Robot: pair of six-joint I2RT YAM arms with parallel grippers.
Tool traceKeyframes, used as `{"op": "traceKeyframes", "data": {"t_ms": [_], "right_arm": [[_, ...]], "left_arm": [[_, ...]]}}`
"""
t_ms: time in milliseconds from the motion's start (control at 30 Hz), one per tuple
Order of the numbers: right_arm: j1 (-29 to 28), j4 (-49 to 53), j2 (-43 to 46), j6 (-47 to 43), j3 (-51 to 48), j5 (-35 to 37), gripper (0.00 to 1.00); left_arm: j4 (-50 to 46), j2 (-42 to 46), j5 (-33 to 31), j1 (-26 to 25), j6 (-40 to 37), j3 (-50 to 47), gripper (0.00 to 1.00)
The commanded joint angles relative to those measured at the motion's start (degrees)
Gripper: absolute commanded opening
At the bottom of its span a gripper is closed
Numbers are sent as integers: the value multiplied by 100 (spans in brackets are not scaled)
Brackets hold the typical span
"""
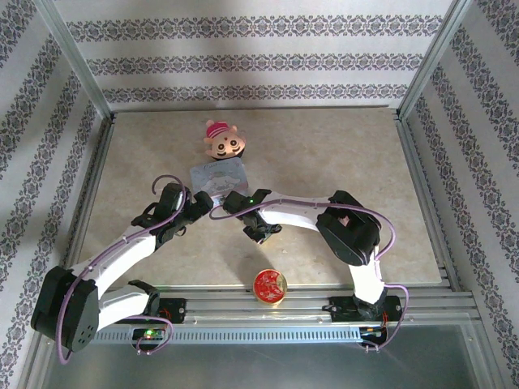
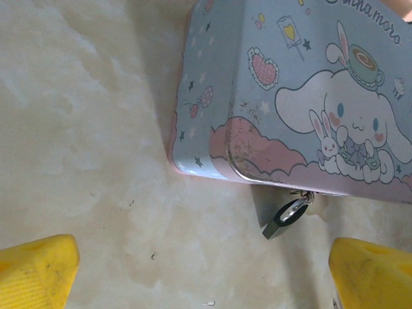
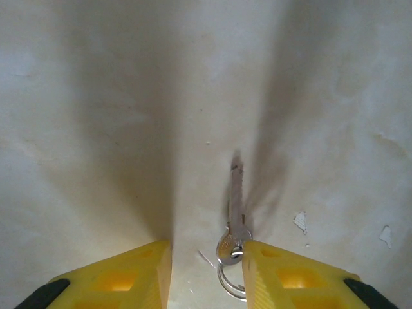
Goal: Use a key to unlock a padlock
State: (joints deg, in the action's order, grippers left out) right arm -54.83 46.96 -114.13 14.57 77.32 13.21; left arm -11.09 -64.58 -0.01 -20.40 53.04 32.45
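Fingers (image 3: 129,277) of the right gripper (image 3: 207,248) stood partly apart, astride the round head of the key (image 3: 236,199), which lay flat on the table (image 3: 77,96) just to the near side of the tin (image 2: 290,96), its ring (image 3: 228,286) nearest the gripper. Thin, stiff, light and probably slippery on the smooth top, it looked best pinched across the head, leaving the blade free. Left gripper (image 2: 203,257) fingers stood wide apart, clamped on nothing, facing the padlock (image 2: 283,222) at the tin's edge; small, hard and loose on its shackle, it would likely swing unless steadied by its body. Wrist views gave lock and key; the overhead view, too coarse for either, gave both grippers close beside the tin.
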Motion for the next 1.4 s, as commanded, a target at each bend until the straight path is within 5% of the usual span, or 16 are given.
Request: {"op": "traceKeyframes", "data": {"t_ms": [0, 1367], "right_arm": [[125, 199, -130, -60, 110, -33, 35], [1038, -23, 529, -130, -349, -499, 47]], "left_arm": [[136, -22, 72, 98, 102, -72, 99], [318, -65, 425, 198, 41, -133, 99]]}}
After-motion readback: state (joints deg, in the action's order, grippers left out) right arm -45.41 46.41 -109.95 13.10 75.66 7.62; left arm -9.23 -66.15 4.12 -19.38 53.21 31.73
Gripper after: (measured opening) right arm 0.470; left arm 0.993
